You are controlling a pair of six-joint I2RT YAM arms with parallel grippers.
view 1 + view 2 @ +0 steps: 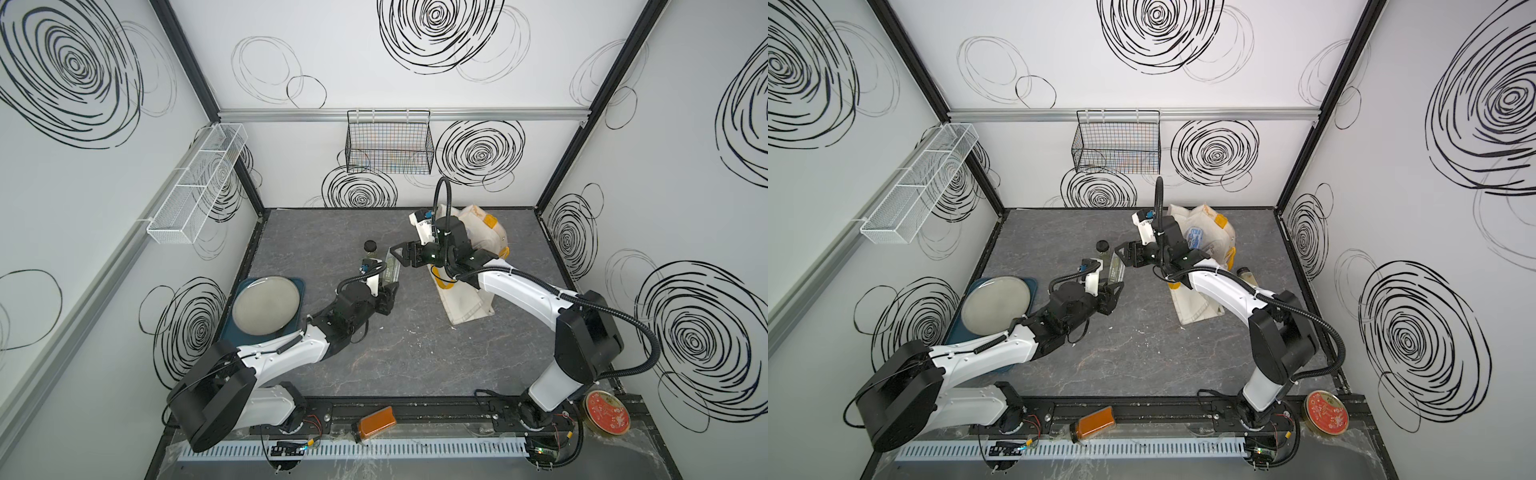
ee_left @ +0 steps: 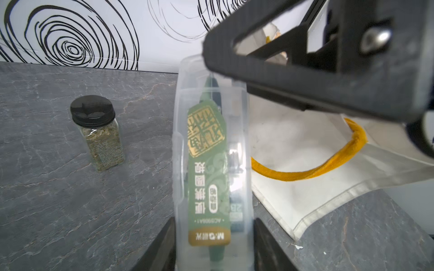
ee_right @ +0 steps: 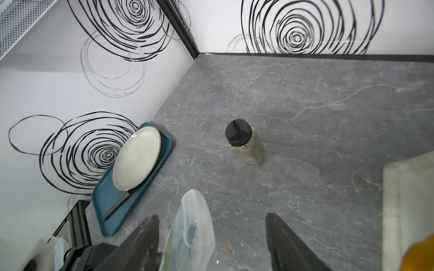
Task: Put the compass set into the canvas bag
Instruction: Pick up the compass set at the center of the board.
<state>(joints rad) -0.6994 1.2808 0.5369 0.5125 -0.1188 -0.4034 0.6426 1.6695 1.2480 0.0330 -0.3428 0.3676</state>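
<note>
Above the surface (image 1: pixel 332 365), near the bag (image 1: pixel 465 307), the compass set (image 2: pixel 211 164) is clamped at one end by the left fingers (image 2: pixel 159 253). The right fingers (image 3: pixel 138 246) are spread wide about the other end, apparently without contact. Transfer and bagging remain.

The left gripper (image 2: pixel 213 244) squeezed a clear plastic box with a green label, the compass set (image 2: pixel 211 164), between its 2 black fingers (image 2: pixel 267 244). The right gripper (image 2: pixel 225 68) was at the far end of the box, big and blurry. On the grey stone table (image 2: pixel 58 199), 1 small glass jar with a black lid (image 2: pixel 97 133) stood on one side. The cream-white canvas bag (image 2: pixel 293 145) with a yellow-orange strap (image 2: pixel 328 170) was on the other.
</note>
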